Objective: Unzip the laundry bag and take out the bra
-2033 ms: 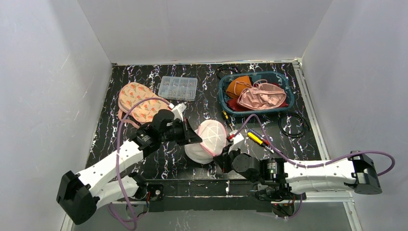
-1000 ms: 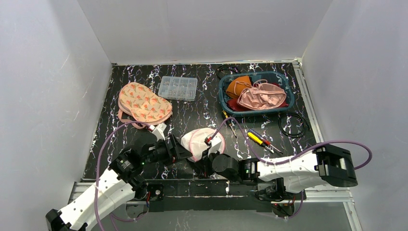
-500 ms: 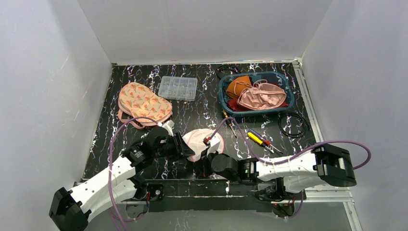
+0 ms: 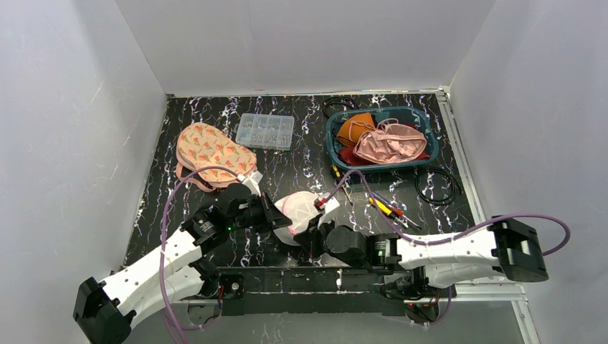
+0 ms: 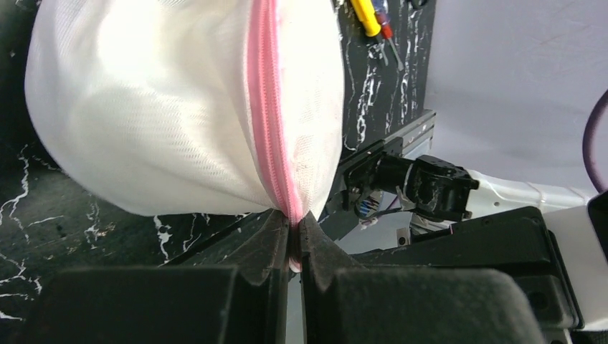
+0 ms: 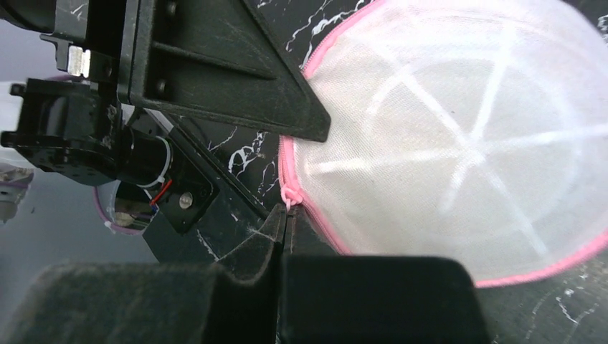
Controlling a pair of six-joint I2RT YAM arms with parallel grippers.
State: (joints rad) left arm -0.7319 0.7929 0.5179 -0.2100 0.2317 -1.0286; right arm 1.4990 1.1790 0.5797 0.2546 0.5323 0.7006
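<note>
- laundry bag (image 4: 301, 210): white mesh dome, pink zipper (image 5: 267, 107) around its edge, on the black marbled table (image 4: 301, 154) between the two grippers.
- left gripper (image 5: 294, 231): at the bag's left side, fingers pressed together, pinching the zipper seam at the bag's lower edge.
- right gripper (image 6: 287, 218): at the bag's near edge, fingers fully closed on the small pink zipper pull (image 6: 290, 198); the left gripper's finger sits just beside it.
- Zipper looks closed along the stretch in view.
- Bra: can't make it out through the mesh.
- Beyond the bag, to its left: peach patterned fabric piece (image 4: 213, 154), well apart.
- Straight beyond the bag: clear compartment box (image 4: 265, 130).
- Beyond the bag, to its right: teal basket (image 4: 330, 147) with orange and pink garments.
- Right of the bag: screwdrivers (image 4: 383, 207) near; black cable loop (image 4: 436, 185) further out.
- Nothing lies on the bag; only the two grippers crowd its near-left edge.
</note>
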